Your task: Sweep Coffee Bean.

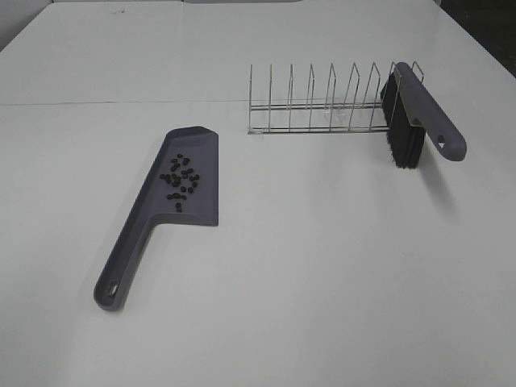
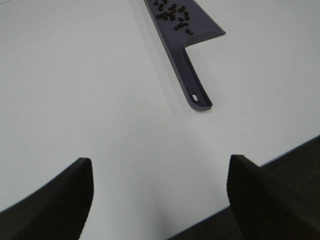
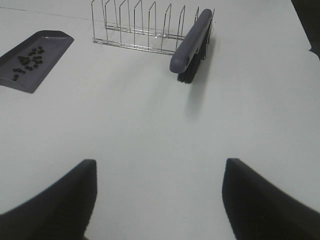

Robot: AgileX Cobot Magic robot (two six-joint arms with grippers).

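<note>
Both sets of jaws stand spread and empty: the left gripper (image 2: 160, 200) hangs over bare table near the front edge, and the right gripper (image 3: 157, 200) hangs likewise over bare table, neither touching anything.

Location of task item: the small dark oval coffee beans (image 1: 181, 179) lie in a loose cluster inside the flat grey plastic dustpan (image 1: 201, 145), which rests on the white table (image 1: 322, 266) left of centre, its long handle running toward the near left. No stray beans are visible on the table surface.

Tool position: the grey-handled brush with black bristles (image 1: 426, 105) sits at the right end of the chrome wire rack (image 1: 314, 101), far right of centre, bristles hanging down and handle sloping toward the near right.

Step in hand, as judged: the sweep proper appears complete, since the beans are in the pan and the brush is racked; both arms seem parked. If anything remains, it would be lifting the pan, which calls for the left gripper to travel far and right to the handle end (image 2: 198, 98) and close across its narrow width, keeping the pan level so the beans do not roll off the open lip.

Clearances: broad open table lies between pan and rack and across the whole near half. The near table edge (image 2: 280, 155) runs close to the left gripper; the rack wires restrict approach to the brush from the far side.
</note>
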